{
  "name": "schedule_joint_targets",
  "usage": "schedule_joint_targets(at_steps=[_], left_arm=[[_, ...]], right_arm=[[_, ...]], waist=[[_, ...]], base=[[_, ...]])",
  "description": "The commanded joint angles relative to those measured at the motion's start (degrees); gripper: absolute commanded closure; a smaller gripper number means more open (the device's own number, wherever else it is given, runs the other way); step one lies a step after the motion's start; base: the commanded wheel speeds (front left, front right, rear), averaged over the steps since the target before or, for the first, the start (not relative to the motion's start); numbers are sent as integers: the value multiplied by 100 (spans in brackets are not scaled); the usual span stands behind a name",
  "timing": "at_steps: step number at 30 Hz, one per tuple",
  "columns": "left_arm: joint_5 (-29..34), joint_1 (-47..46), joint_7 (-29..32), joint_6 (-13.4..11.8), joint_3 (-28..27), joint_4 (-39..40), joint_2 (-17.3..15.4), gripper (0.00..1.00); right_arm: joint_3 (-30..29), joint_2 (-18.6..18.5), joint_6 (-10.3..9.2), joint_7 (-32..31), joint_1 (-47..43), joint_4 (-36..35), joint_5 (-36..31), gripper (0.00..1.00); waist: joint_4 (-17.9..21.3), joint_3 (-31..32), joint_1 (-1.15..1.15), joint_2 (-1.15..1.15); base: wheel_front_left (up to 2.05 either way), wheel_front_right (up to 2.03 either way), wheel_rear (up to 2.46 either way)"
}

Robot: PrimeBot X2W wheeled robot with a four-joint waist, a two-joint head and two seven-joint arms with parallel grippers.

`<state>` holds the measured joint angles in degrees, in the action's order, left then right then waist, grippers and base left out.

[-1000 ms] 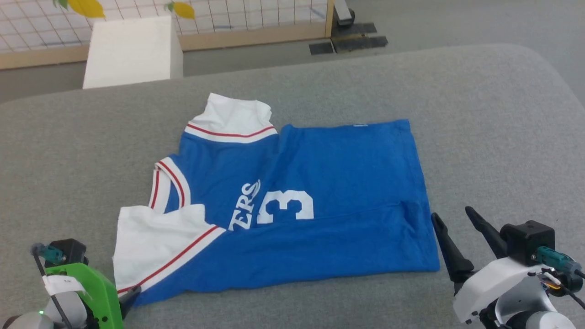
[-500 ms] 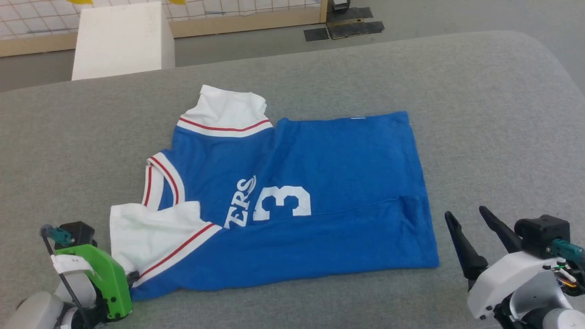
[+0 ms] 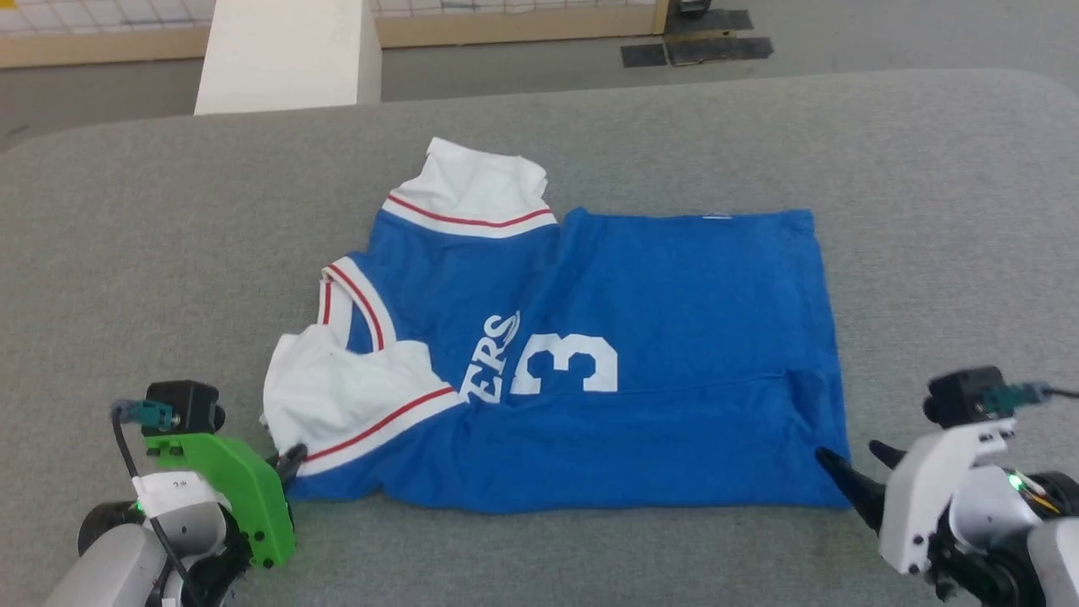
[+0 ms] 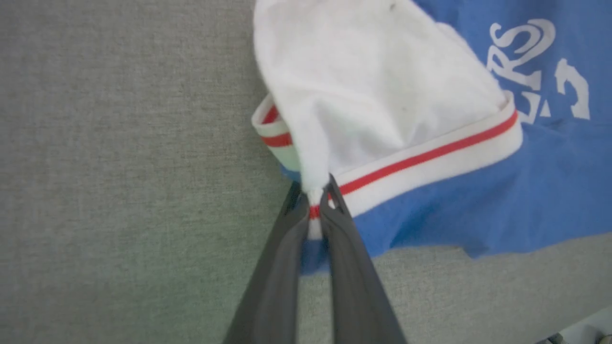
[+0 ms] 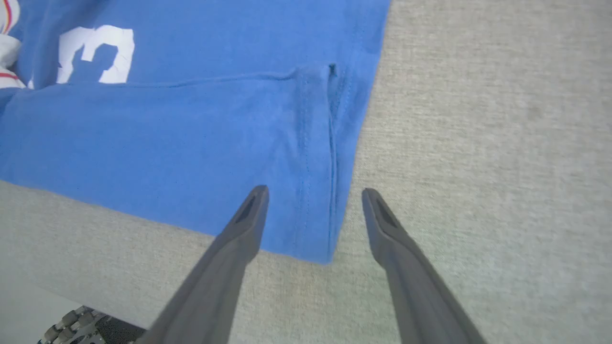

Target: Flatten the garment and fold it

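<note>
Left gripper (image 4: pixel 314 193) clamped on the corner of the near white sleeve (image 3: pixel 337 396), cloth bunched. Right gripper (image 5: pixel 313 193) spread wide, straddling the near hem corner of the garment (image 3: pixel 674 337). Garment lies rumpled on grey table (image 3: pixel 927 169). Judged step: flattening. Next: right must pinch hem. White block (image 3: pixel 287 51) beyond: whether hollow, cannot tell.

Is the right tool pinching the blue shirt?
No, the right tool stands open, fingers spread apart at a corner of the shirt.
</note>
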<state>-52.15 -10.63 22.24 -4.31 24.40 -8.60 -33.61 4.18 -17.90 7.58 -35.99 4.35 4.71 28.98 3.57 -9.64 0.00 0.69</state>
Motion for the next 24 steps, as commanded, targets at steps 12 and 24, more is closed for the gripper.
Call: schedule_joint_targets(at_steps=[12, 24], left_arm=[[143, 18, -106, -224, -49, 646, -79, 100], [132, 219, -230, -262, -54, 607, -99, 100]], right_arm=[[558, 49, -9, -838, 858, 1442, 222, 20], [923, -33, -9, -760, 1011, 1484, 404, 100]], waist=[[-297, -333, 0, -69], [-244, 17, 0, -69]], base=[[0, 0, 0], [0, 0, 0]])
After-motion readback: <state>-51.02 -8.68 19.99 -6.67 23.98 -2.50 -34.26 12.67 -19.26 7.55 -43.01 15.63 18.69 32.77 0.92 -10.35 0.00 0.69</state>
